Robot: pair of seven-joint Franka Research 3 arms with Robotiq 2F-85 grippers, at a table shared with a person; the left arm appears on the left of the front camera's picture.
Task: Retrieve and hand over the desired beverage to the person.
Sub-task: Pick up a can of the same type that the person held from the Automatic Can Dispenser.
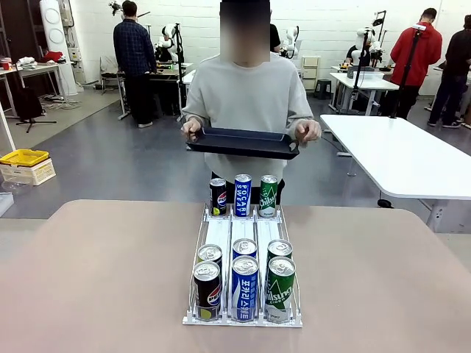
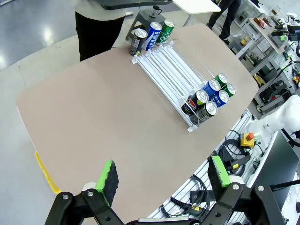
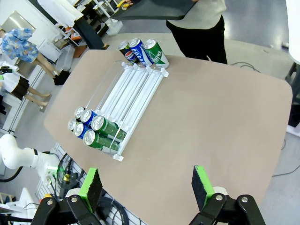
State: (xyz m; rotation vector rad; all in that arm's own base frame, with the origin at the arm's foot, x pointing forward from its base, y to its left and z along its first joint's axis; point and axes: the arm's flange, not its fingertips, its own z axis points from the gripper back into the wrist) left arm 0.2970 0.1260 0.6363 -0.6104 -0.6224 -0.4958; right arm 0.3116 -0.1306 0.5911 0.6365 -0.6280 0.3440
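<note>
left gripper (image 2: 163,172) released, its rough green pads spread wide over the matte tan table (image 2: 93,117); right gripper (image 3: 146,183) likewise parted, grasping nothing; well beyond both sets of fingertips lies a clear plastic three-lane rack (image 1: 218,232), its long axis running from the robot's edge toward the person (image 1: 246,95); smooth cylindrical cans (image 1: 244,287) stand upright at both ends, black, blue and green; the person holds a flat dark tray (image 1: 243,143) level past the rack's far end
</note>
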